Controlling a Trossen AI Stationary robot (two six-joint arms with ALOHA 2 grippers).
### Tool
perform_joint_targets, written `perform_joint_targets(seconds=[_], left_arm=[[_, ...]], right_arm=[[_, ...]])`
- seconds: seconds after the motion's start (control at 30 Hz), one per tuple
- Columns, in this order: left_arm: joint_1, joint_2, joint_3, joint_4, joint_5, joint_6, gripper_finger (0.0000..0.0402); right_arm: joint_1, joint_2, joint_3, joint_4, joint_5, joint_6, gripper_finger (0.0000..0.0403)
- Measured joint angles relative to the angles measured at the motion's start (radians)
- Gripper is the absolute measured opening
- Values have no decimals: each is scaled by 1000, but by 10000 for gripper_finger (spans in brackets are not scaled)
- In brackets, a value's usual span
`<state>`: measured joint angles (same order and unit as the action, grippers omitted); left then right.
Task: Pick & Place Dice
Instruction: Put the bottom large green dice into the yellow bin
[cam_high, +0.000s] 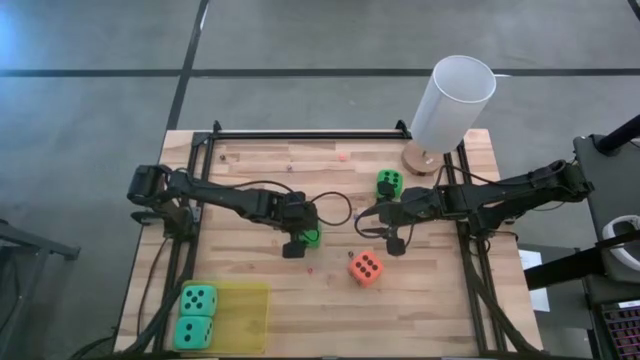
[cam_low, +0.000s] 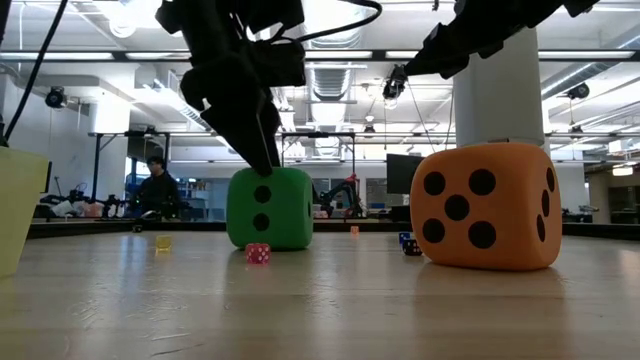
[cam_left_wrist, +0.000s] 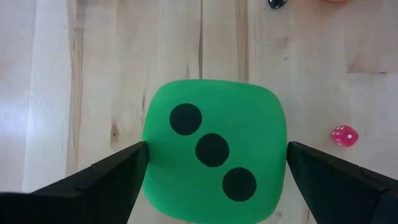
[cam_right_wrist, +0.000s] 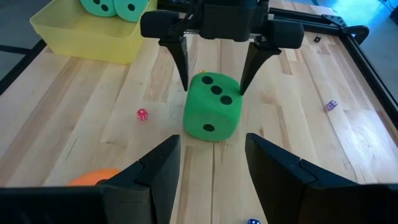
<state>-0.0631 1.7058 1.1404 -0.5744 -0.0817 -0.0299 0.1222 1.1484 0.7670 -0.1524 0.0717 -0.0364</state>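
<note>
Two teal dice (cam_high: 196, 315) are seen in the yellow tray (cam_high: 248, 316) at the lower left of the high view. A green die (cam_high: 312, 237) at table centre is straddled by the left gripper (cam_high: 297, 240), its jaws apart on either side of the cube, which rests on the wood. The second green die (cam_high: 389, 182) is placed right of centre, higher in the frame, and the orange-red die (cam_high: 365, 267) lower down. The right gripper (cam_high: 393, 241) is held between those two, jaws apart and empty. The white cylinder (cam_high: 452, 100) is found at the upper right.
</note>
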Motion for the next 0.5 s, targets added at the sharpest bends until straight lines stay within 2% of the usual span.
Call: perform_joint_targets(seconds=[0.5], left_arm=[[-38, 0, 32, -20, 23, -20, 388]], right_arm=[[0, 0, 0, 0, 0, -1, 180]])
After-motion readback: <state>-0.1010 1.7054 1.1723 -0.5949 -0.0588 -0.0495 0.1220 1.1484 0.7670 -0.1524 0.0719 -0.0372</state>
